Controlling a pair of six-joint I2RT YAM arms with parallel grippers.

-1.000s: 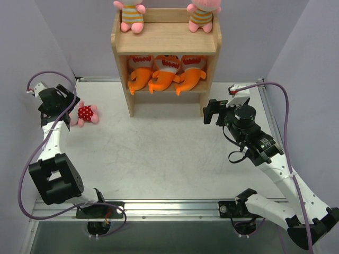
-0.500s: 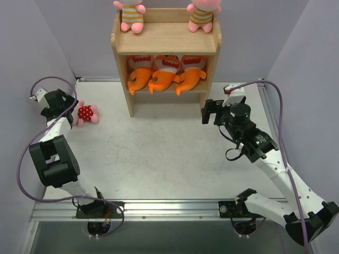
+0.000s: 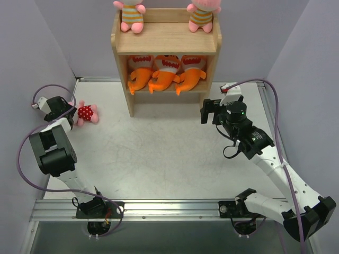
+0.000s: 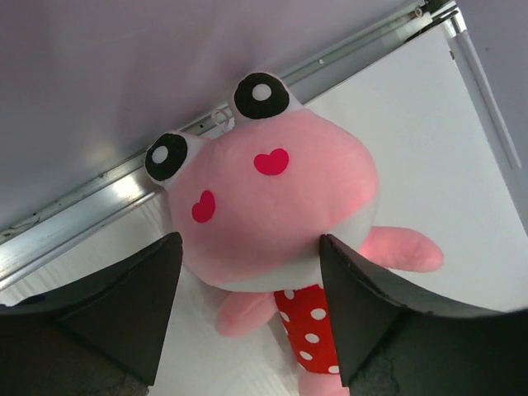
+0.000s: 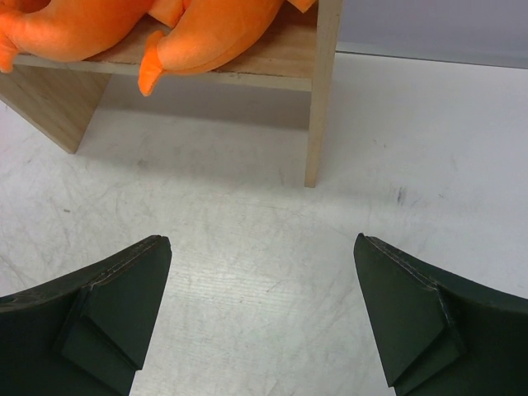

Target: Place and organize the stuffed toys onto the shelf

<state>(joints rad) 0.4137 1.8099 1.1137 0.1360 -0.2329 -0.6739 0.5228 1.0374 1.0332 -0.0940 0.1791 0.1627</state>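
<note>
The polka-dot doll (image 3: 86, 112) lies on the table at the far left, and it fills the left wrist view (image 4: 272, 190). My left gripper (image 3: 68, 112) (image 4: 250, 239) is open, with its jaws on either side of the doll's head and close against it. The wooden shelf (image 3: 167, 39) stands at the back. Two striped dolls (image 3: 131, 16) (image 3: 201, 16) sit on its top. Three orange fish (image 3: 167, 71) lie on its middle tier. My right gripper (image 3: 207, 111) (image 5: 262, 239) is open and empty, just right of the shelf's front right post (image 5: 320, 99).
A grey wall and a metal rail (image 4: 74, 223) run close behind the polka-dot doll. Grey walls enclose the table on the left and right. The tail of one fish (image 5: 214, 37) hangs over the shelf edge above my right gripper.
My left gripper has swung down and toward the polka-dot doll, ending with its jaws around the head. My right gripper has drifted slightly left toward the shelf. The doll has not moved.
</note>
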